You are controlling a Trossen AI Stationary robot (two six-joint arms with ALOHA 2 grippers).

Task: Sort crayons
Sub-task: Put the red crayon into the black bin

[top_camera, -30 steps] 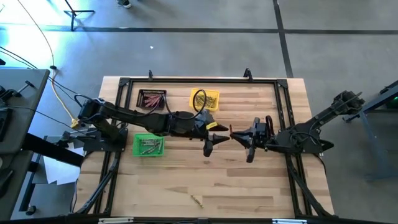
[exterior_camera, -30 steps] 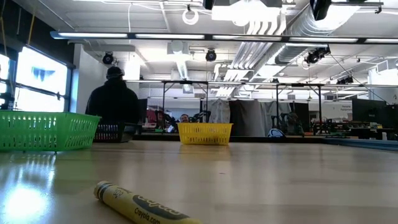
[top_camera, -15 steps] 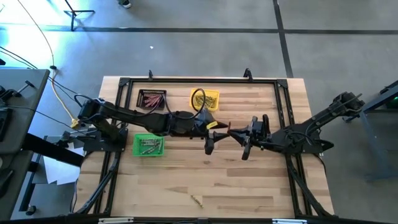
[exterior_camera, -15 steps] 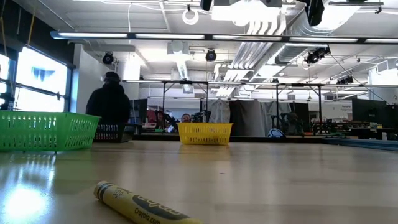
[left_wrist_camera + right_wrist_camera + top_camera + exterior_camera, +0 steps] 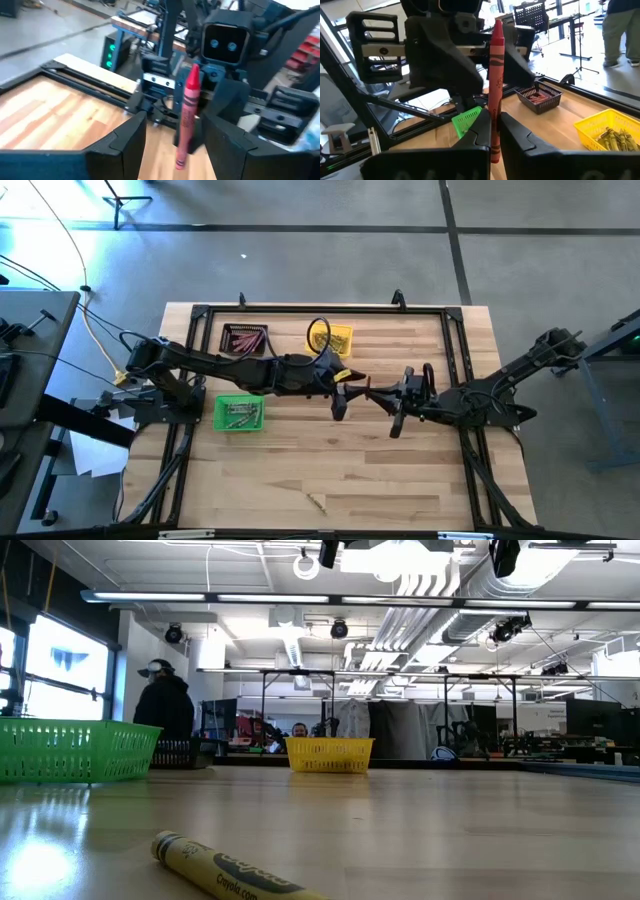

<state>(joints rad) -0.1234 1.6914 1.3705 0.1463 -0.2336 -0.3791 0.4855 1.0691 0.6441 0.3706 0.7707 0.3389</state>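
Red crayon point(image 5: 368, 388) hangs mid-table beside the yellow bin point(image 5: 331, 338), between both grippers, seemingly for a handover. Right wrist view: the right gripper point(image 5: 492, 122) clamps it upright. Left wrist view: the left gripper point(image 5: 172, 131) spreads wide around it, ready to receive.

The high view looked straight down from well above the pale wooden table point(image 5: 400, 470), taking in its whole top and both arms. The low view sat at tabletop height, very near a yellow paper-wrapped crayon point(image 5: 225, 870), facing level across the wood into the room behind. Each wrist view looked forward between its own arm's dark fingers, facing the other arm at close range; both shared the upright red crayon point(image 5: 186, 117) between them. The green mesh plastic bin point(image 5: 239, 413) and yellow mesh plastic bin point(image 5: 330, 754) showed in high, low and right wrist views.
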